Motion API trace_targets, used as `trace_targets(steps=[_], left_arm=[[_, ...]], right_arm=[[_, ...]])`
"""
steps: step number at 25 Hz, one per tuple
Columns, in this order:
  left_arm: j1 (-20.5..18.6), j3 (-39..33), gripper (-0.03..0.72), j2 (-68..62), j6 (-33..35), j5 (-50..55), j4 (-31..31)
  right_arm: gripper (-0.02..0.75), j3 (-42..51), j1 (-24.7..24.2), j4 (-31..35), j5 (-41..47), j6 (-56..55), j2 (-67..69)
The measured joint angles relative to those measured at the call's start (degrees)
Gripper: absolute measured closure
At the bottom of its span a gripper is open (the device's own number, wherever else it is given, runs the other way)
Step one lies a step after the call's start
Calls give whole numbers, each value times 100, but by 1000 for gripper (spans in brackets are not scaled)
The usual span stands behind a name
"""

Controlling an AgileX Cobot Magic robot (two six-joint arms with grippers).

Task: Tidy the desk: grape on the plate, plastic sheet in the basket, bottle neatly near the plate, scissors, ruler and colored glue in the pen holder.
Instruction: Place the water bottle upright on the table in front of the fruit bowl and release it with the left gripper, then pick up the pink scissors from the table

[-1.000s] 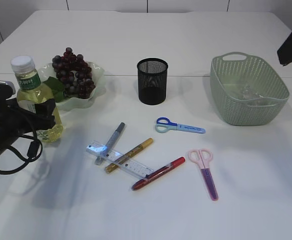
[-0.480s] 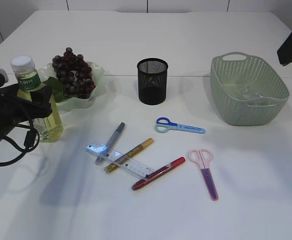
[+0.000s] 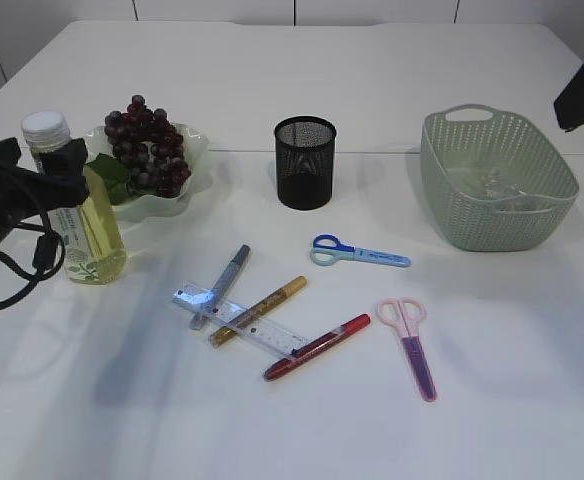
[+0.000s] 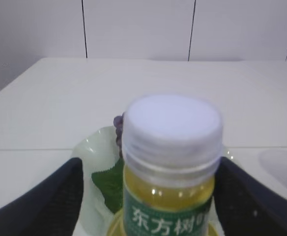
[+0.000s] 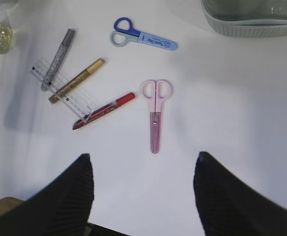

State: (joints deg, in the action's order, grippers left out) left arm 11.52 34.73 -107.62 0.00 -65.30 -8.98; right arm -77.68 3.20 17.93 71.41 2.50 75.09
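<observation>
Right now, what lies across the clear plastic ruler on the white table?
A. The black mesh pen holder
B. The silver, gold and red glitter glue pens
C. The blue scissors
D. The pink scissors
B: the three glitter glue pens cross the clear plastic ruler; both scissors and the holder sit apart from it.

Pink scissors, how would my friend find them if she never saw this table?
Start at the green basket on the right and come toward the front edge. The pink scissors lie alone there, handles toward the basket. The blue scissors sit nearer the black pen holder; only the pink ones have pink handles and a purple sheath.
</observation>
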Motion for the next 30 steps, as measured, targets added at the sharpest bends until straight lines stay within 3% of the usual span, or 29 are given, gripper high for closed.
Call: trace_targets(steps=[17, 26, 30], left_arm=[[0, -23, 95, 1246, -79, 225, 26], [0, 138, 95, 2435, -258, 2160, -471], [0, 192, 95, 2888, -258, 2598, -394]], right_arm=[[236, 0, 0, 0, 0, 0, 0], [236, 0, 0, 0, 0, 0, 0], [235, 0, 0, -31, 0, 0, 0]])
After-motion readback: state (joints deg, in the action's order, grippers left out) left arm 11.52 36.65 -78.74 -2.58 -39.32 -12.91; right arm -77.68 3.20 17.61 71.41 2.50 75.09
